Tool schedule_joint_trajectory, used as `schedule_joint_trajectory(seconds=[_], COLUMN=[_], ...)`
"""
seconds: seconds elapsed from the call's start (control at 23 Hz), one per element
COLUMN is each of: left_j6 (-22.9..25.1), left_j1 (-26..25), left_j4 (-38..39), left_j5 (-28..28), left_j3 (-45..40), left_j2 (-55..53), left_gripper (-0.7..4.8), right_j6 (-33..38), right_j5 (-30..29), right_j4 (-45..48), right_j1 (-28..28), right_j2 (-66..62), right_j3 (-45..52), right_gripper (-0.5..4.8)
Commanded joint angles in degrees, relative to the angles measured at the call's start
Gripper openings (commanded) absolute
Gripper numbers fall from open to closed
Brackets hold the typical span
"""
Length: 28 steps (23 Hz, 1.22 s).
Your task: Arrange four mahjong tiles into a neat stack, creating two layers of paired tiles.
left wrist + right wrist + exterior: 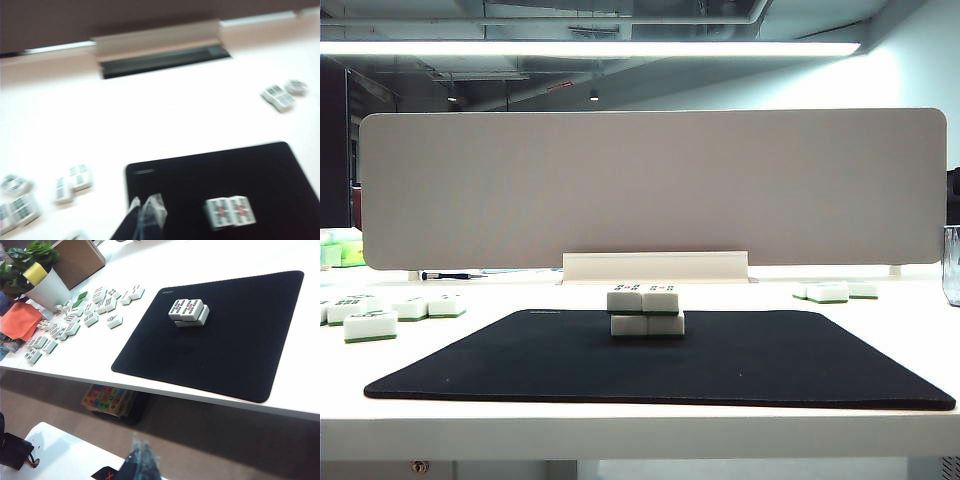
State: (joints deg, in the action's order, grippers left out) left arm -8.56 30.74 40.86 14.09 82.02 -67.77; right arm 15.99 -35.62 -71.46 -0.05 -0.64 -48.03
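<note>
The four mahjong tiles form the stack (646, 311) in the back middle of the black mat (740, 360), two side by side over two, the top pair set slightly left of the bottom pair. The right wrist view shows the stack (188, 311) with green-and-red bar faces up. Neither gripper appears in the exterior view. My left gripper (146, 207) hangs over the mat's left edge, shut and empty, apart from the stack (231, 211); this view is blurred. My right gripper (141, 447) is shut and empty, out beyond the table's front edge, higher than the table top.
Loose tiles lie off the mat at the left (370, 325) and at the back right (835, 291). A white rack (655, 266) and a tall partition (655, 185) stand behind the mat. A potted plant (47, 287), a cardboard box (80, 257) and an orange cloth (17, 320) are at the table's left end.
</note>
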Motion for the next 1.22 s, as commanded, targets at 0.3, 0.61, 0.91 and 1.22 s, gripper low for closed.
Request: schedule_joint_trajectory(seconds=[0.3,0.61,0.91,1.22], left_j6=[0.22,2.56,2.58,2.6], left_j1=[-14.27,-20.79,-23.45,-30.45], left_j4=[-10.99,-15.74,-36.83,-37.79], left_j5=[0.26,0.02,-9.42,-12.13], left_j3=[-31.58,-59.78,-76.63,-80.81], left_j2=[29.86,55.19,59.17,63.28], left_gripper=[-0.06,-0.06,-0.06,-0.06], right_j6=[-0.17,-0.17,-0.17,-0.17], right_j5=[-0.11,-0.11,-0.11,-0.13], right_j4=[0.57,0.57,0.57,0.57], right_j1=[0.02,0.02,0.02,0.04], right_j2=[0.66,0.66,0.66,0.66], right_j3=[-0.15,-0.15,-0.15,-0.15], right_gripper=[-0.01,-0.01,-0.01,-0.01])
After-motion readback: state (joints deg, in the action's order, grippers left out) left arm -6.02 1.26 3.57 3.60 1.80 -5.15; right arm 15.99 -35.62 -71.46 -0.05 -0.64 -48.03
